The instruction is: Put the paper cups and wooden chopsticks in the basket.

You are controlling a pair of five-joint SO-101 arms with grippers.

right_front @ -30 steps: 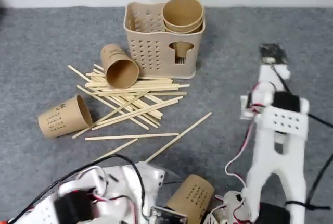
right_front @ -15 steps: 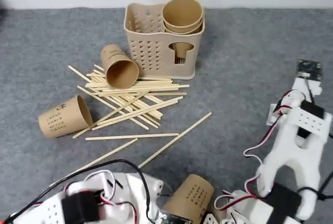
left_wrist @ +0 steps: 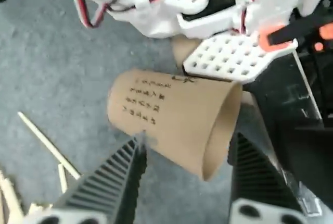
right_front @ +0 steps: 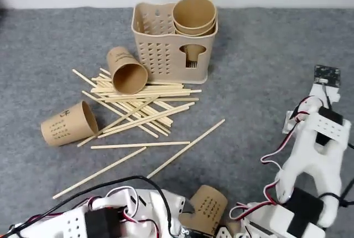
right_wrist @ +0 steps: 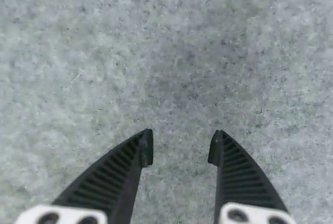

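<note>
Paper cup lies on its side on the counter, beyond the jaws of the left pincer, which is spread above it. Its long axis runs nearly jaw to jaw. Use the left arm, since it is nearer. The right pincer is spread over bare counter. The basket, well apart from this cup, holds stacked cups in one compartment. Loose chopsticks lie on the counter before it.

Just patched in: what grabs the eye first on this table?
A loose heap of wooden chopsticks sprawls before the basket, which already holds stacked paper cups. At the near edge, the left claw hovers open over a tipped cup; a second cup lies atop the heap.
</note>
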